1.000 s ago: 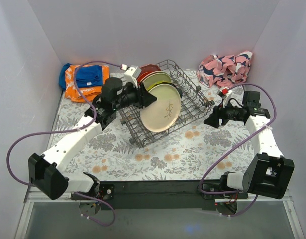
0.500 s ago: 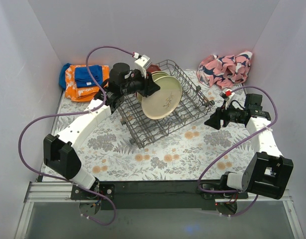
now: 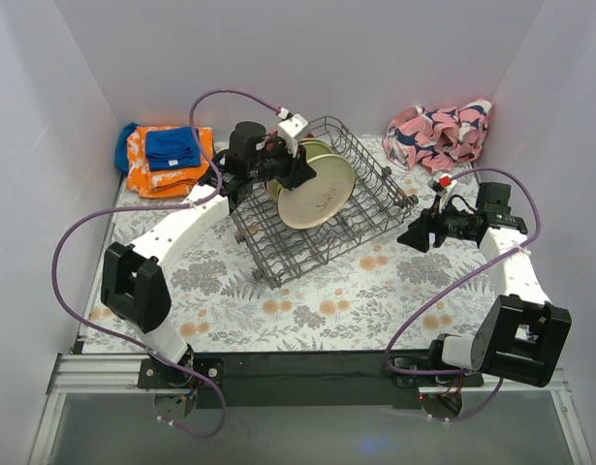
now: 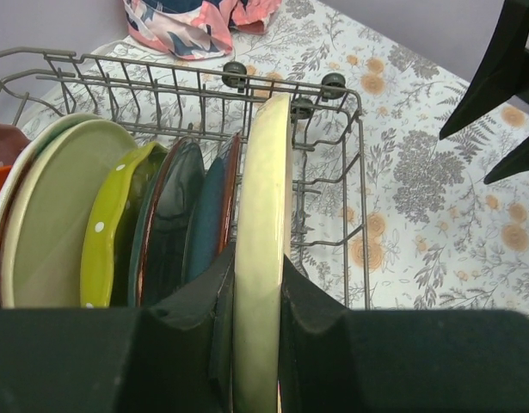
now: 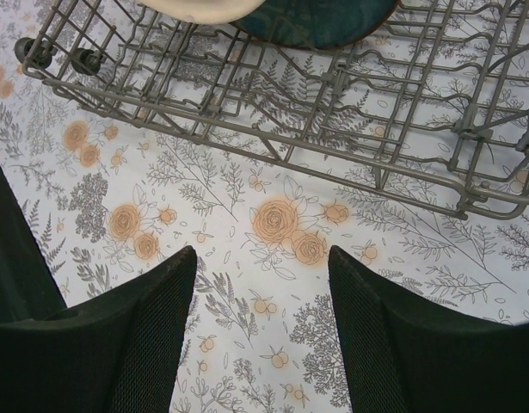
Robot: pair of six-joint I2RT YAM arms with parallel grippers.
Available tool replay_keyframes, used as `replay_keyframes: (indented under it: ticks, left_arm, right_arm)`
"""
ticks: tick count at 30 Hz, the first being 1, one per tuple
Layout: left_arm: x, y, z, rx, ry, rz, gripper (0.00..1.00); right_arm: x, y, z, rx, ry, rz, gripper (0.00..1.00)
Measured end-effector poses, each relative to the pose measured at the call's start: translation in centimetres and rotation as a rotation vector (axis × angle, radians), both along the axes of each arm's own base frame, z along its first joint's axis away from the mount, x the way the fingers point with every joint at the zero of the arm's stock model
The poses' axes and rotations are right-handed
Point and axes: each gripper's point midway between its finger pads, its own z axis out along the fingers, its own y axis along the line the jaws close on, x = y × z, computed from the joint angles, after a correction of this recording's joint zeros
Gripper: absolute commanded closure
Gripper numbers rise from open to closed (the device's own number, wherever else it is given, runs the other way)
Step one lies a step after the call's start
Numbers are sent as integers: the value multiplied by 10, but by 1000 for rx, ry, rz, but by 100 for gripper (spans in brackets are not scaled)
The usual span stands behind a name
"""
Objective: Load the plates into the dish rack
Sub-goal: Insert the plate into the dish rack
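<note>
My left gripper (image 3: 299, 172) is shut on the rim of the cream plate with the twig mark (image 3: 318, 197), holding it on edge inside the grey wire dish rack (image 3: 375, 179). In the left wrist view the cream plate (image 4: 262, 224) stands upright between my fingers (image 4: 195, 310), beside a row of racked plates: teal (image 4: 204, 224), dark green (image 4: 171, 232), yellow-green dotted (image 4: 109, 224) and cream-green (image 4: 49, 215). My right gripper (image 3: 411, 235) is open and empty over the tablecloth, right of the rack (image 5: 350, 103); its view shows a teal plate bottom (image 5: 316, 21).
A folded orange and blue cloth (image 3: 162, 155) lies at the back left. A pink and navy patterned cloth (image 3: 441, 131) lies at the back right, also in the left wrist view (image 4: 191, 21). The floral tablecloth (image 3: 317, 300) covers the table in front of the rack.
My left arm has carried the cream plate back and down in the rack, beside the other plates. The right arm has stayed nearly still.
</note>
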Motion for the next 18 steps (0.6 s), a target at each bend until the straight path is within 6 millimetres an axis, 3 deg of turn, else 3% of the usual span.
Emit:
replay_keyframes:
  ticks: [5,13,18]
  left_arm:
    - [4,-1,-9,35,-30,-20,100]
    - [10,-3,-3,42,-108,-36,100]
    - [15,-9,-14,67,-127,-52,100]
  right_arm:
    - [0,1,0,6,3,4,31]
    - [0,1,0,10,2,6,31]
    - [0,2,0,13,2,8,31]
